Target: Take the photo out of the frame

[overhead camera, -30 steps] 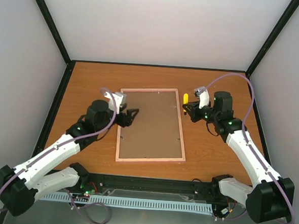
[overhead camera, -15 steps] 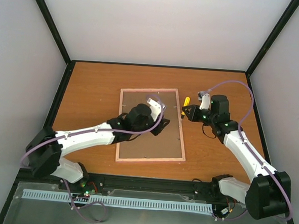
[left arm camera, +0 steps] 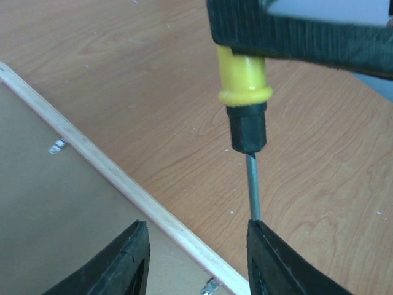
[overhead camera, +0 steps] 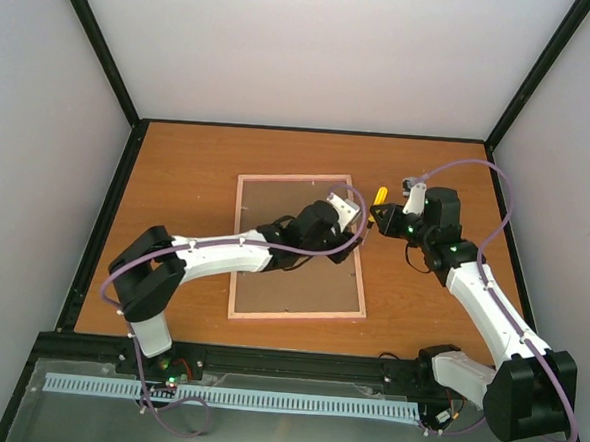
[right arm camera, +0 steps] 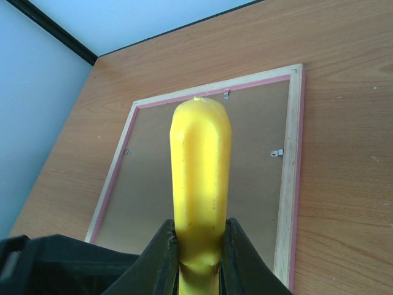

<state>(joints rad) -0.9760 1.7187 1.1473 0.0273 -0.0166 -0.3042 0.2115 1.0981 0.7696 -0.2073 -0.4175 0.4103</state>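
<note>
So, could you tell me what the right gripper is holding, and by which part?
The right gripper holds the small yellow-handled screwdriver by its yellow plastic handle.

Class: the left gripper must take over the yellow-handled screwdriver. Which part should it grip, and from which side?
Probably the bare metal shaft of the screwdriver, below its black collar, since the right gripper clamps the yellow handle. Come in from the frame side, jaws straddling the thin rod.
</note>
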